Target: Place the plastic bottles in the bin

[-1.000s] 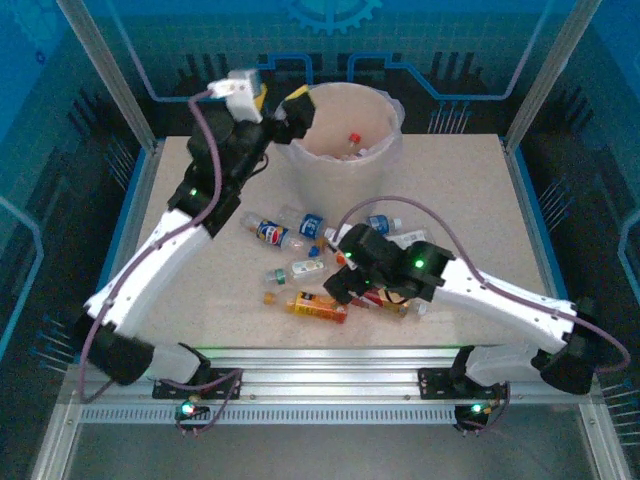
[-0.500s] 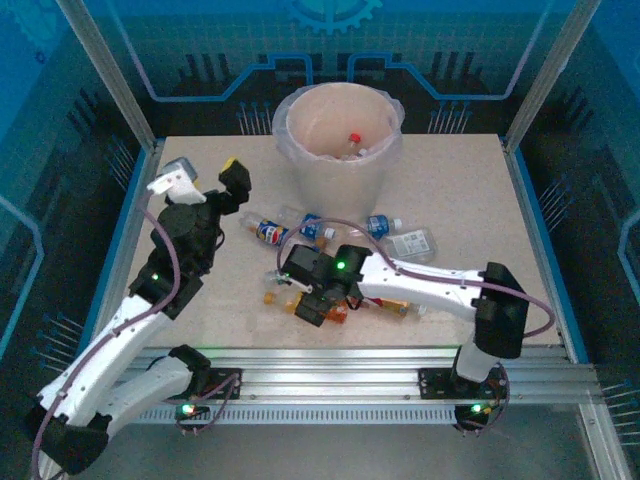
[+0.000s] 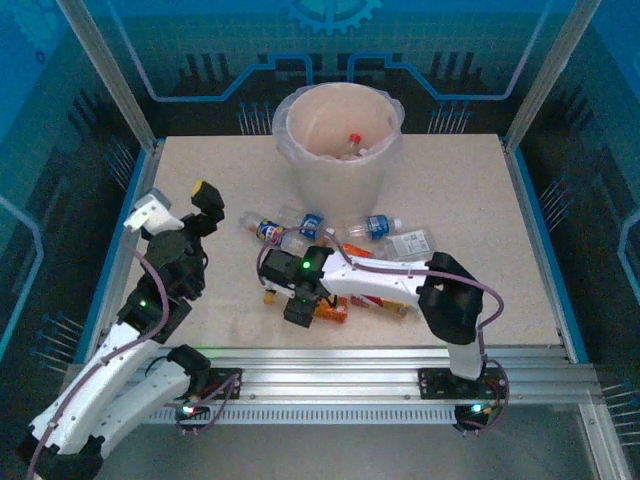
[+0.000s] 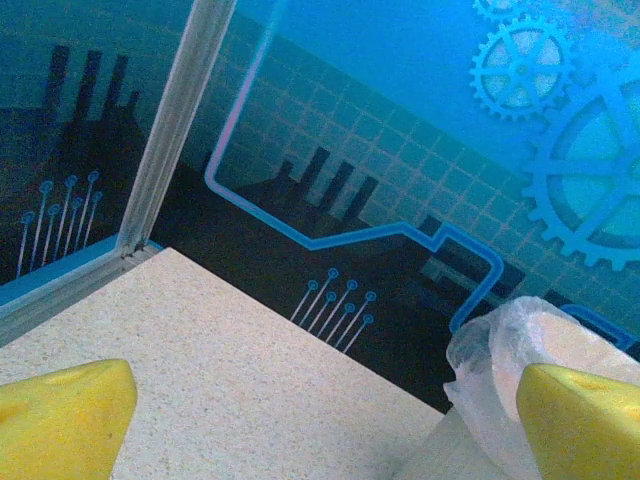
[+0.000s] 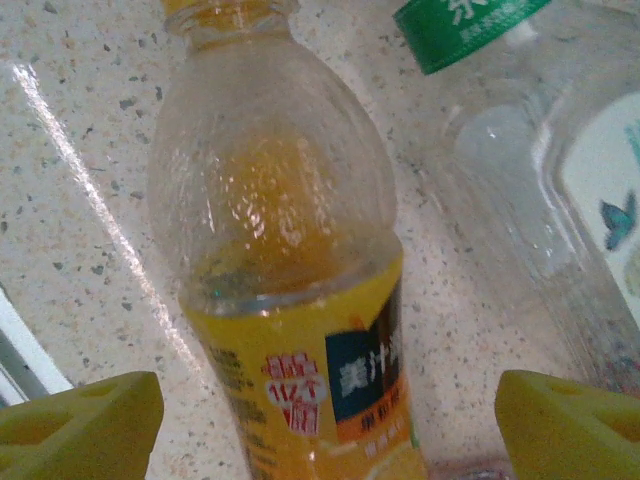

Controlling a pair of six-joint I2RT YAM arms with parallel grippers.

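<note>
Top external: few plastic bottles (image 3: pixel 353 145) in bin (image 3: pixel 300 180) at 12 o'clock, several loose bottles (image 3: pixel 385 228) mid-table. My right gripper (image 5: pixel 330 425) straddles orange-label bottle (image 5: pixel 290 300), jaws wide; left gripper (image 4: pixel 325 415) wide, empty.

Left gripper (image 4: pixel 322 420), right gripper (image 5: pixel 325 425): jaws apart

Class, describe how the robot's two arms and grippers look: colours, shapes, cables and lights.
Both arms have white links, the left arm and right arm, joined by bulky black joints, each with a small green light. A purple-grey cable loops along each. The left gripper and right gripper end in wedge-shaped yellow fingertips.
</note>
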